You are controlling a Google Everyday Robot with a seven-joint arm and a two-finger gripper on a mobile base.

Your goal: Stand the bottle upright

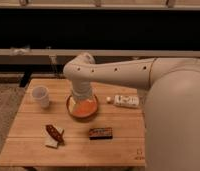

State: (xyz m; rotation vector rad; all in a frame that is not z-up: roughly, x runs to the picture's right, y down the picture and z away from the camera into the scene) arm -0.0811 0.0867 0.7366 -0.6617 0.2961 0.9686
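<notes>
The robot's white arm (118, 72) is reaching in from the right above the light wooden slatted table (28, 145), bending at a rounded joint and pointing straight down; its gripper (82, 99) is hanging over the round orange bowl (83, 111) in the middle of the table's far half, and whether the claw is wide, narrow or holding anything I cannot tell, since the wrist is covering it; the small whitish translucent plastic bottle (127, 101), with a white label and dark print, is lying on its side on the table to the right of the bowl and apart from it, its pale cap (109, 99) pointing left toward the bowl; 1 white paper cup (40, 96) is standing upright at the far left; 1 dark rectangular box with orange print (101, 132) is lying flat in front of the bowl; 1 brown oblong item (54, 132) is resting on a white scrap (50, 143) at the front left.
</notes>
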